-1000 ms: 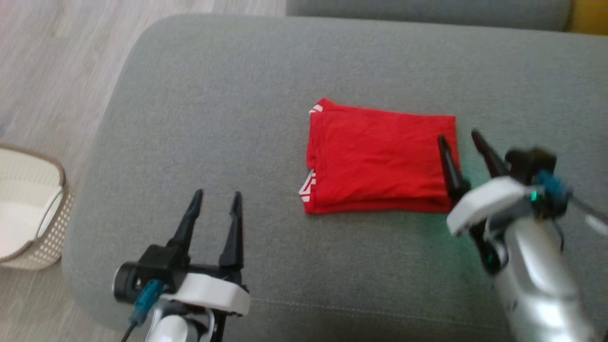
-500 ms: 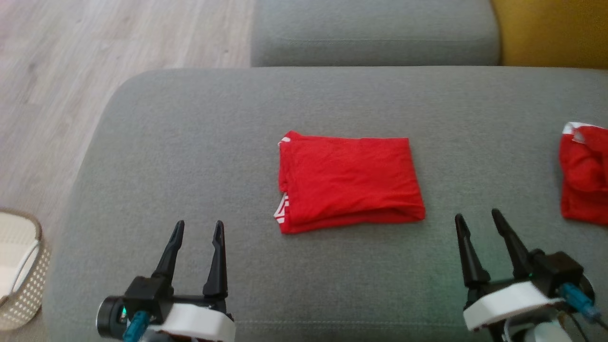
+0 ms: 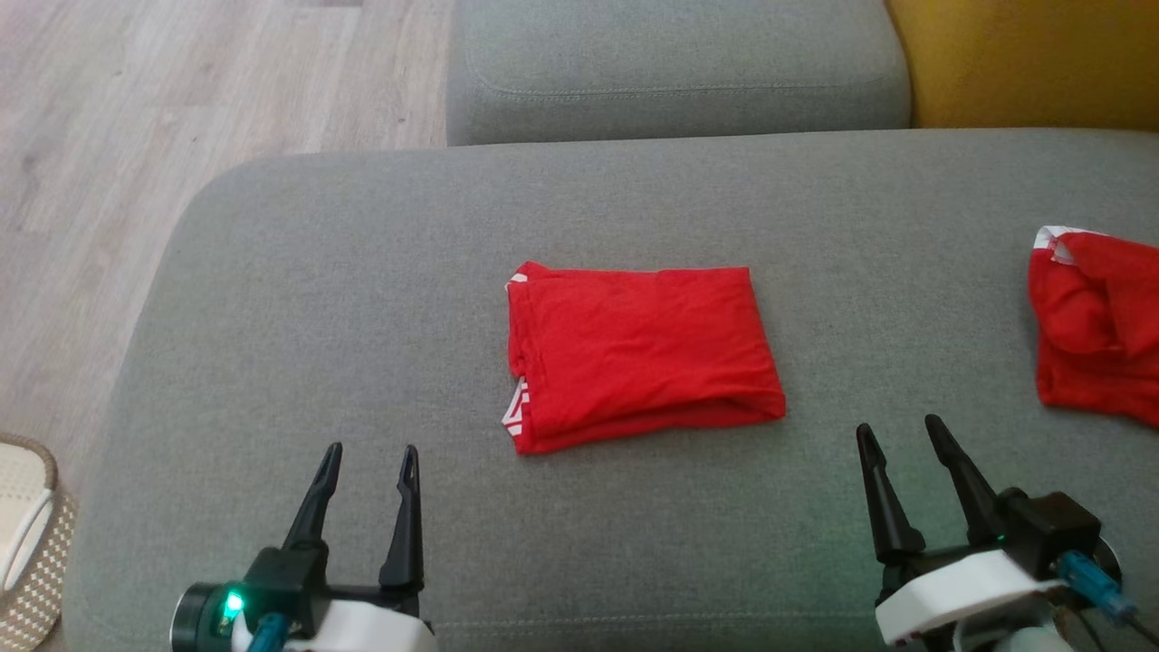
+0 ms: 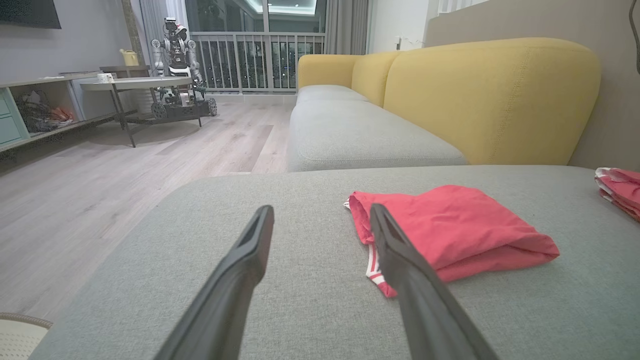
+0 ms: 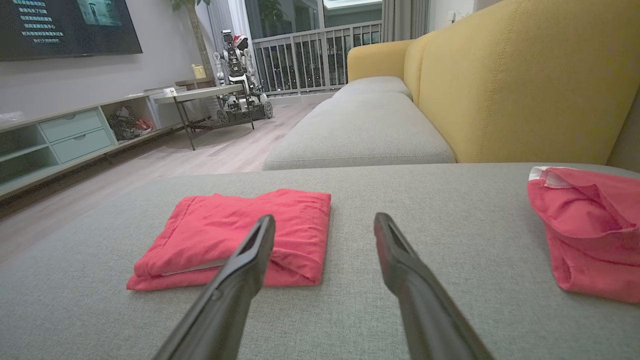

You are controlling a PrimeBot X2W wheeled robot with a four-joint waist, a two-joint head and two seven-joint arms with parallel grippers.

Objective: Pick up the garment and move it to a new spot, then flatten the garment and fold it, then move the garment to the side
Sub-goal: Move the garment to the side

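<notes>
Our left end effector [image 3: 372, 448] stands released, its two dark fingers spread and pointing up the sofa seat [image 3: 299, 299] with nothing between them. Our right end effector [image 3: 897, 424] is released too, and just as empty. We hold both well above the near edge of the seat, one to each side and apart from the cloth. This reads to us as a rest pose: hands off so the fold is not disturbed, and the head camera has an open look at the result.

Beyond and between them lies the folded garment [image 3: 638, 353], a red rectangle in the middle of the seat. It is flat, with its layers stacked and a bit of white-striped trim showing at its left edge. In the left wrist view its near corner sits just past one of our fingers; in the right wrist view it lies ahead and to the left. We judge the flattening and folding done. Whether the move to the side is pending or this spot already counts, we cannot tell.

Further out, a second red garment [image 3: 1091, 330] lies crumpled at the right end of the seat, well apart from the folded one. A woven basket [image 3: 27, 543] stands on the wooden floor [image 3: 136, 109] off the seat's left end.
</notes>
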